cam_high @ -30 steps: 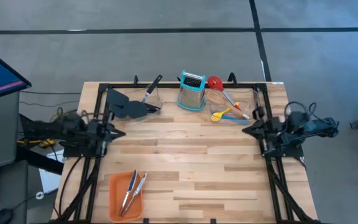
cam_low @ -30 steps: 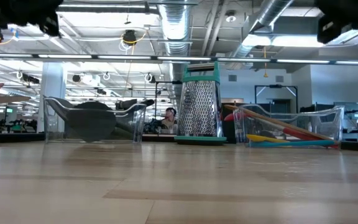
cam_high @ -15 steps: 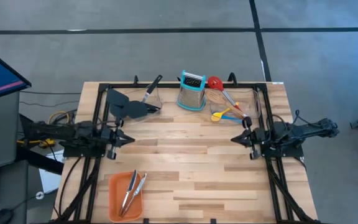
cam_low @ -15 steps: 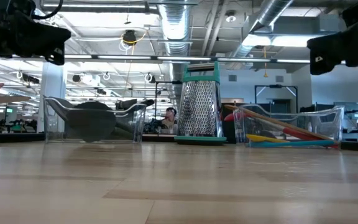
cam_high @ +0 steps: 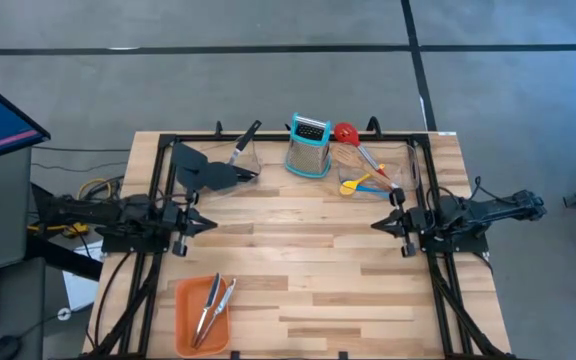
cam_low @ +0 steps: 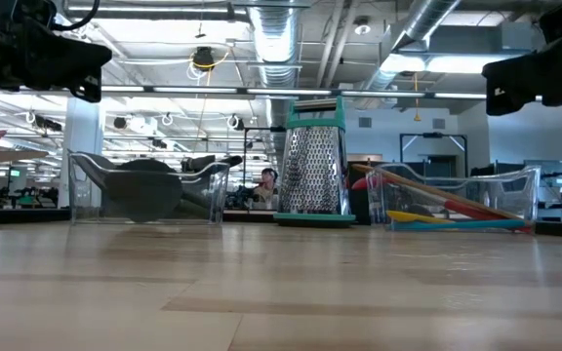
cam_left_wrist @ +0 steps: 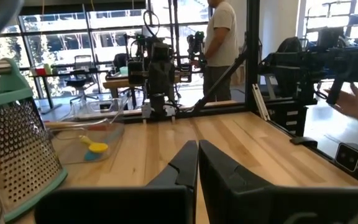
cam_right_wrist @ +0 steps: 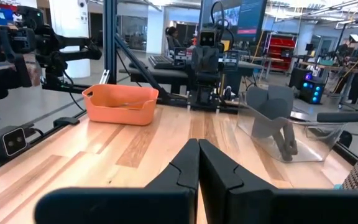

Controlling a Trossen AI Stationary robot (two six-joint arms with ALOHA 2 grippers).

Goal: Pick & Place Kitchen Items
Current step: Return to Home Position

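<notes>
Black spatula (cam_low: 149, 190) hazy (inside clear bin (cam_low: 78, 187)).

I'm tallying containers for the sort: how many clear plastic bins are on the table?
2. One clear bin stands left of the grater, holding black spatulas; the other clear bin stands right of it, holding coloured spoons. None seems hidden.

Wooden table (cam_high: 308, 260), left clear bin (cam_low: 84, 195), teal grater (cam_high: 308, 147), right clear bin (cam_low: 522, 190), orange tray (cam_high: 185, 302) in front
</notes>
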